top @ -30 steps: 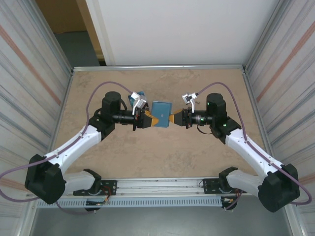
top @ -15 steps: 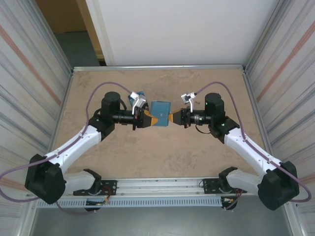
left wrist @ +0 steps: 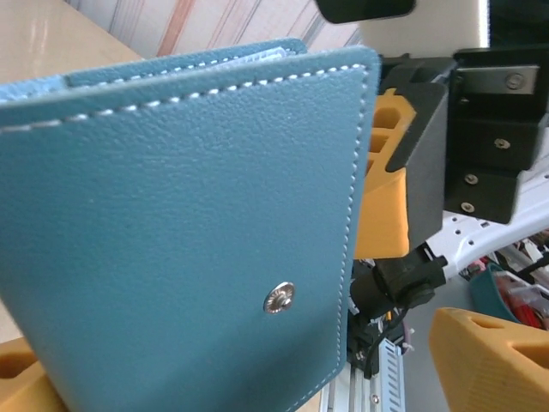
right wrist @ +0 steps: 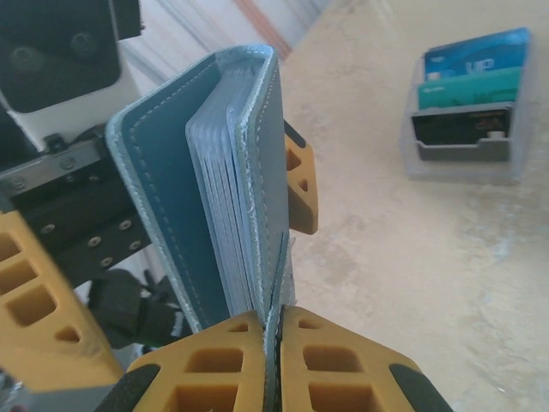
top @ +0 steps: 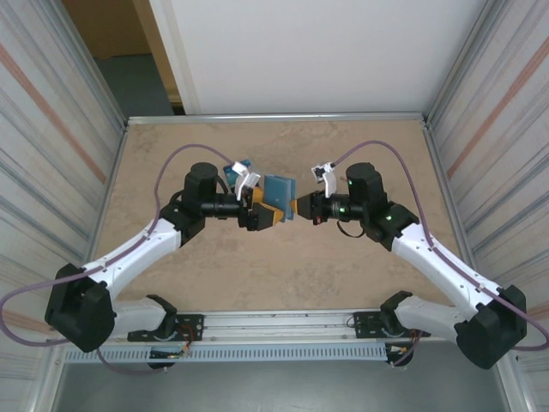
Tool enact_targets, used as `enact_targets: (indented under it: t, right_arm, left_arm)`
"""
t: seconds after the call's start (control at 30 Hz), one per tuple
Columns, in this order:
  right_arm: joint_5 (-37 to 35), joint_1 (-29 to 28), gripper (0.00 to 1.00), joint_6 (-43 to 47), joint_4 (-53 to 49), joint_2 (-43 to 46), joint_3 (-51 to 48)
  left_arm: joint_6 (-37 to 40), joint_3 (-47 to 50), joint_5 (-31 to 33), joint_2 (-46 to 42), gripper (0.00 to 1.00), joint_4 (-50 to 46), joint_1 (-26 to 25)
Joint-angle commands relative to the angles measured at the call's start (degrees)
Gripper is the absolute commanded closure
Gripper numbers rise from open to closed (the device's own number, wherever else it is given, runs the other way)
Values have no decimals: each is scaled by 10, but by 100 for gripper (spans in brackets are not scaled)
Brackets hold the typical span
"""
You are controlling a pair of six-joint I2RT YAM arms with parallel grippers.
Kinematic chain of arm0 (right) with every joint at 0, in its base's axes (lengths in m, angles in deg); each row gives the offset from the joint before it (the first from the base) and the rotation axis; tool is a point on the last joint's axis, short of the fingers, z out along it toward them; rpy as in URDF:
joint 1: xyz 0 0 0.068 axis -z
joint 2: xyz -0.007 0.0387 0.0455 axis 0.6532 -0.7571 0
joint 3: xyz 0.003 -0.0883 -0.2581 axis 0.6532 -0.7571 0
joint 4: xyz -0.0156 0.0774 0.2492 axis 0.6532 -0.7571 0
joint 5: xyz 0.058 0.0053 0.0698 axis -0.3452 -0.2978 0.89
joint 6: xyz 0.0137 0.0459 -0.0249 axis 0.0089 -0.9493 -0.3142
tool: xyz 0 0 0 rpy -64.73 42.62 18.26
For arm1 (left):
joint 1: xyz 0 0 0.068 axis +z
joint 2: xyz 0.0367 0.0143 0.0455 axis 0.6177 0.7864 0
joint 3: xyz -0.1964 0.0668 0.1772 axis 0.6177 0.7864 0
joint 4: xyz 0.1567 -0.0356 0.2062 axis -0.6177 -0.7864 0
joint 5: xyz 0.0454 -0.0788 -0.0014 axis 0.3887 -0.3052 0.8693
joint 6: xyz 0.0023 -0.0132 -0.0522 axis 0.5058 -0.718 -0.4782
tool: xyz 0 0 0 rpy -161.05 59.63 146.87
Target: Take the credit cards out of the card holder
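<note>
Lettering on credit cards (right wrist: 467,90) illegible

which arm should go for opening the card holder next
Left. The left gripper is open and free, its fingers on either side of the card holder, so it can likely take one flap. The right gripper is shut on the holder's edge, holding it up, so it is needed as the anchor.

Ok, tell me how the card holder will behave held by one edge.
The card holder is probably floppy: it's a soft stitched bifold, and the right pincer pinches only a thin edge. Likely to gape open, since its leaves fan apart.
</note>
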Motion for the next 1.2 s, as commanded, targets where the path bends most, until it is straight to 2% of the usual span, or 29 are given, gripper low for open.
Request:
enact_targets:
  t: [0.0,0.07,0.27,0.43,0.53,0.77,0.97,1.17]
  right_arm:
    - [-95,-17,100,20,-51,12,30]
    - [-122,-24,100,20,-68,9,40]
    - [-192,-39,100,6,-122,-10,76]
    - [-222,-51,100,7,-132,-24,83]
    - [-230,-54,100,8,-136,-32,87]
    - [-227,-55,100,8,-129,-35,89]
    - [-233,-55,100,5,-136,-32,92]
    - [-212,-55,100,0,-132,-27,90]
  left_arm:
    - [7,-10,47,10,5,3,-14]
    - [8,-10,75,16,2,5,-26]
    - [10,-14,159,37,1,16,-60]
    - [15,-19,264,46,1,4,-81]
    - [15,-20,293,48,2,4,-84]
    - [8,-17,297,51,21,12,-84]
    - [-6,-8,308,52,54,14,-84]
    - [-17,-9,305,59,80,13,-84]
